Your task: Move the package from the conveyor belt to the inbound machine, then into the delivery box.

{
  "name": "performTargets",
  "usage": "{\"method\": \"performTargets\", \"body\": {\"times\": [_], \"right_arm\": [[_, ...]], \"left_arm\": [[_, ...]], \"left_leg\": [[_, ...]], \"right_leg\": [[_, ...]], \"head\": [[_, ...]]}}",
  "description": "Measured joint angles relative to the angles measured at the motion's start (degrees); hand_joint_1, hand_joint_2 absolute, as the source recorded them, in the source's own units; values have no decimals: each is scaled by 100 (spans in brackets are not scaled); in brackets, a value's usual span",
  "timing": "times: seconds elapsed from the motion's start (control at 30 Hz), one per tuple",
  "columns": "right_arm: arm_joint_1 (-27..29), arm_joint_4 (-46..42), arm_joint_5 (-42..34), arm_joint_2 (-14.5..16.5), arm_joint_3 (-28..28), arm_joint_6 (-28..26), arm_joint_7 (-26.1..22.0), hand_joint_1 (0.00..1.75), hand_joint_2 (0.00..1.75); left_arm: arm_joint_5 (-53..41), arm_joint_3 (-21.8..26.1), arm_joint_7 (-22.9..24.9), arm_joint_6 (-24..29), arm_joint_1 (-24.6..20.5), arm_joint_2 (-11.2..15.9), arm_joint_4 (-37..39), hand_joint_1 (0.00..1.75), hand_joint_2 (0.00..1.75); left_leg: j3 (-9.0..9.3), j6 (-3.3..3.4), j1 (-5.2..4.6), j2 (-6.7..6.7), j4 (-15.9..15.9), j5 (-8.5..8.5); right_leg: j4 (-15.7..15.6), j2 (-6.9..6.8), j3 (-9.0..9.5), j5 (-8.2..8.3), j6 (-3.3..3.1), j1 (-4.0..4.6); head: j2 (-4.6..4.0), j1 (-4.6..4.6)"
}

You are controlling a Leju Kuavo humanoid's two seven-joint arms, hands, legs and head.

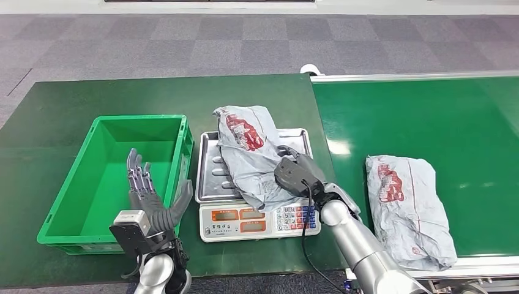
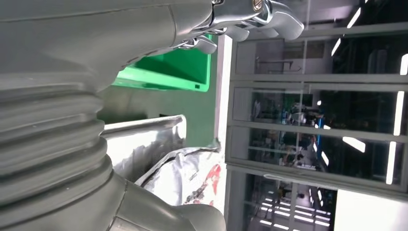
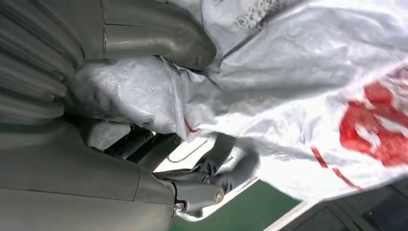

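Dark green table over grey carpet tiles, with the brighter green conveyor belt butting up on the right. Nearest the camera, the left hand hovers over the near right corner of the green delivery box, fingers spread and holding nothing. Just past that, the right hand rests open against the near end of the grey package, which lies on the steel tray of the inbound machine, the scale with the keypad. The package's long axis runs away from the robot, slightly tilted, its far end hanging past the tray's back edge. The box sits just left of the scale, so I'd guess the next carry goes leftward, though the right hand isn't gripping the bag. A second package waits on the belt. In the right wrist view the bag wraps around the fingers, so exactly how they rest is hard to make out.
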Motion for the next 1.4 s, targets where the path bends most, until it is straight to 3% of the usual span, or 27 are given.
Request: {"method": "performTargets", "body": {"times": [0.17, 0.33, 0.7, 1.03, 1.3, 1.4], "right_arm": [[53, -83, -65, -119, 208, -279, -435, 0, 175], [213, -385, -132, -232, 275, -369, -566, 0, 175], [1261, -2614, -888, -540, 154, -952, -1689, 0, 175], [1756, -3695, -1266, -610, -80, -995, -1659, 0, 175], [1846, -3903, -1760, -405, -735, -1467, -1609, 0, 175], [1847, -3909, -1760, -350, -838, -1478, -1609, 0, 175]], "left_arm": [[-48, -2, 0, -5, 1, 0, 99, 0, 175], [-93, -2, 0, -31, -1, 2, 162, 0, 175], [-6, 4, 3, -329, -302, 59, 504, 0, 175], [-67, 46, 4, -354, -671, 134, 878, 0, 175], [-466, 160, 71, -317, -1689, 173, 1971, 0, 175], [-502, 162, 60, -304, -1879, 173, 2256, 0, 175]], "left_leg": [[1, 0, 0, 3, 0, 0], [1, 0, 0, 0, 0, 0], [-8, 0, 0, -1, 0, -4], [-7, -1, 0, 0, 0, -3], [-5, -3, -1, 0, 0, 1], [-4, -3, 0, 2, 0, 1]], "right_leg": [[0, 2, 0, 0, 0, 0], [0, 1, 0, 0, 0, 0], [-1, -1, -9, -4, -3, 0], [-1, 0, -8, -2, -3, 0], [1, 0, -3, 5, -4, -1], [1, 4, -4, 5, -4, -1]], "head": [[0, 1], [0, 1], [0, 1], [0, 1], [0, 1], [0, 2]]}}
